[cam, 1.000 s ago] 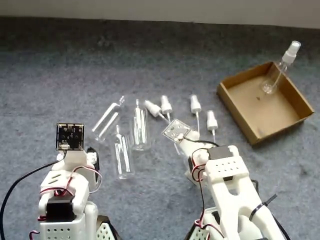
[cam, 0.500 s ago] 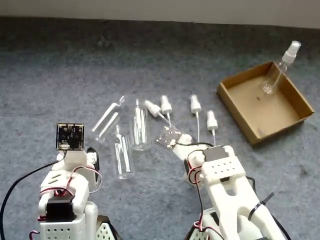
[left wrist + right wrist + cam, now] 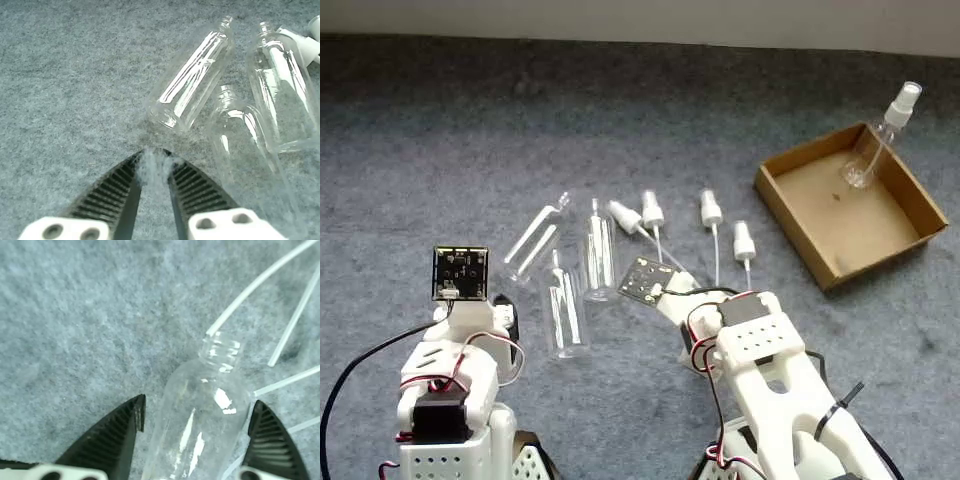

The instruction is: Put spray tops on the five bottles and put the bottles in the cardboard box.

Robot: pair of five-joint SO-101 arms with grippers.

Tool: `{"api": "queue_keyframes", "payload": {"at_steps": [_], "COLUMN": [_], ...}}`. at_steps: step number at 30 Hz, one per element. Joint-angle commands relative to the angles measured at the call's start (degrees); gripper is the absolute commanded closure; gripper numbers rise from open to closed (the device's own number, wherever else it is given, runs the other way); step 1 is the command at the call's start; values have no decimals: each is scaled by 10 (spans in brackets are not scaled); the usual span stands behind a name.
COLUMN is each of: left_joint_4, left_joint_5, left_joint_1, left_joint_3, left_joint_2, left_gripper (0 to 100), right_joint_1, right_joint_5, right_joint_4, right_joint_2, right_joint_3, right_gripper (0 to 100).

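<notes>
Clear plastic bottles (image 3: 563, 308), three of them uncapped, lie close together on the grey carpeted surface (image 3: 420, 130) at near left in the high view, just beyond the left arm (image 3: 450, 370). Four white spray tops (image 3: 710, 208) with thin tubes lie in a row to their right. At far right sits the brown cardboard box (image 3: 850, 220), where a capped bottle (image 3: 868, 155) leans on the far wall. The right arm (image 3: 760, 350) stands over the near ends of the tubes.

From the left wrist, we see the left claw (image 3: 155, 154) low over the carpet, its jaws almost pressed together with nothing between them. The base of a tilted bottle (image 3: 192, 85) lies just beyond it.

From the right wrist, the right claw (image 3: 198, 402) is spread wide, one jaw on either side of an uncapped bottle (image 3: 200, 430) lying with its neck pointing away. Neither jaw seems to touch it. White dip tubes (image 3: 260, 290) cross close beside its neck.

We judge the grasp to be the risky step. The round, slick bottle could roll or squirt out if the jaws close off-centre. A jaw could also catch a tube and drag its spray top out of the row.
</notes>
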Motion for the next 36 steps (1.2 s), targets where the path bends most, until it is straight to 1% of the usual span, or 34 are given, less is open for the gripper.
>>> {"api": "queue_keyframes", "payload": {"at_steps": [1,4,9,14,17,23,27,30,32,36], "left_joint_4": [-7,-8,-8,-9,-9,-9,-9,-9,-9,-9], "left_joint_5": [-2,-2,-2,-2,-2,-3,-3,-3,-3,-3], "left_joint_1": [-2,-2,-2,-2,0,58,59,59,59,60], "left_joint_3": [-4,-4,-4,-4,-4,-4,-4,-4,-4,-4], "left_joint_2": [-2,-2,-2,-2,-2,-2,-2,-2,-2,-2], "left_gripper": [995,995,995,995,995,995,995,994,994,993], "right_joint_1": [-5,10,71,90,90,88,88,87,87,90], "right_joint_5": [4,4,3,-2,-66,-221,-334,-402,-425,-427], "right_joint_4": [-7,-5,4,103,135,141,141,141,150,172], "right_joint_2": [-20,-20,-38,-124,-186,-262,-283,-299,-321,-387], "right_joint_3": [-8,-8,-48,-136,-185,-233,-234,-235,-236,-236], "right_gripper": [799,851,857,857,857,857,857,857,857,857]}}
